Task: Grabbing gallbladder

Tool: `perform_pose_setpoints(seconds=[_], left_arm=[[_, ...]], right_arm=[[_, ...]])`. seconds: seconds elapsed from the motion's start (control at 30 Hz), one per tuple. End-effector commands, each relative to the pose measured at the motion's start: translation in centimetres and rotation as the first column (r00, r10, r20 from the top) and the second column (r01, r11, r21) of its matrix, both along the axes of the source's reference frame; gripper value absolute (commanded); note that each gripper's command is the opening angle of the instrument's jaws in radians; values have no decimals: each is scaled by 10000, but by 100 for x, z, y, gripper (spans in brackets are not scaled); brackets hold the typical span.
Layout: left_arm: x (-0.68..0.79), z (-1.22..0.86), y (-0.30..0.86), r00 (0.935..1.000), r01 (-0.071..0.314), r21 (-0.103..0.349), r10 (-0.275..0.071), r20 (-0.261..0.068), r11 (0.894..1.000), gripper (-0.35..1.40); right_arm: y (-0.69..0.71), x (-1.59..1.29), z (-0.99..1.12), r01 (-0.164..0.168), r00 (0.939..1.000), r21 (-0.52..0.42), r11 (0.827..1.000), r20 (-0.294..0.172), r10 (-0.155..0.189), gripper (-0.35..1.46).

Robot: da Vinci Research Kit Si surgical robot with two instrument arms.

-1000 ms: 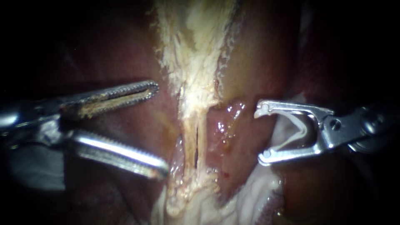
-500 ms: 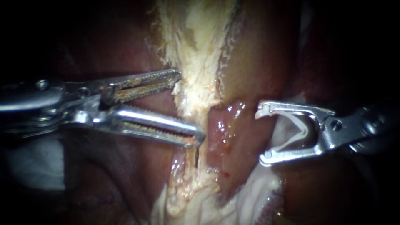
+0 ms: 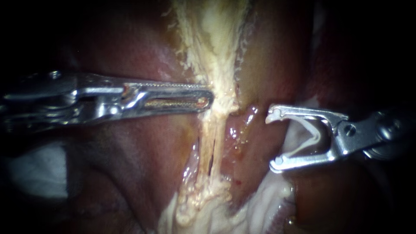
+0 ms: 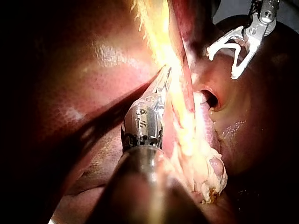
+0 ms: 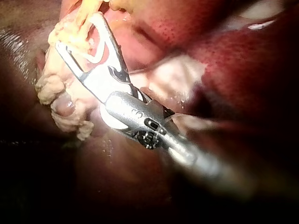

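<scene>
A pale, fibrous band of gallbladder tissue (image 3: 216, 52) runs down the middle and narrows into thin strands (image 3: 209, 147). My left instrument (image 3: 208, 100) comes in level from the left, its ridged jaws lying together and pinching the left edge of that band. In the left wrist view its jaws (image 4: 164, 77) sink into the yellow tissue (image 4: 180, 107). My right instrument (image 3: 273, 139) hangs to the right of the strands, clear of them. Its jaws stand wide apart with a white clip (image 3: 315, 130) seated between them. The right wrist view shows them (image 5: 77, 31) beside lumpy pale tissue (image 5: 56, 88).
Dark red liver (image 3: 130, 47) lies on the left and glossy reddish tissue (image 3: 268, 56) on the right. A wet pink patch (image 3: 236, 134) sits between the strands and the right instrument. Pale fatty tissue (image 3: 203, 216) spreads low in the view. A whitish patch (image 3: 34, 169) shows under the left shaft.
My left instrument's jaws moved right to the pale band and went from wide open to together on its edge; the band shifted slightly. The right instrument stayed put.
</scene>
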State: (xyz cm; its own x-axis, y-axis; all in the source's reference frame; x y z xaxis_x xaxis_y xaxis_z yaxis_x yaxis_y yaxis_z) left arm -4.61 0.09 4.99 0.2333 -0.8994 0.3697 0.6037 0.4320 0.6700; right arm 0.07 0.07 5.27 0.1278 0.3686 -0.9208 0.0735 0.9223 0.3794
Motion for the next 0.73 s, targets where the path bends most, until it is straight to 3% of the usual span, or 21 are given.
perform_pose_setpoints(seconds=[0.03,0.1,0.2,0.73], left_arm=[[3,0,1,9998,76,122,-74,-176,9999,-35],[10,3,2,9988,68,361,-51,-482,9993,-35],[13,2,2,9981,123,394,-98,-615,9991,-35],[11,-11,-1,9980,173,494,-143,-610,9986,-35]], right_arm=[[0,0,-1,0,10000,0,10000,0,0,60],[0,0,-1,1,10000,-1,10000,0,-1,60],[0,0,-1,1,10000,-1,10000,0,-1,60],[0,0,0,7,10000,46,10000,25,-7,60]])
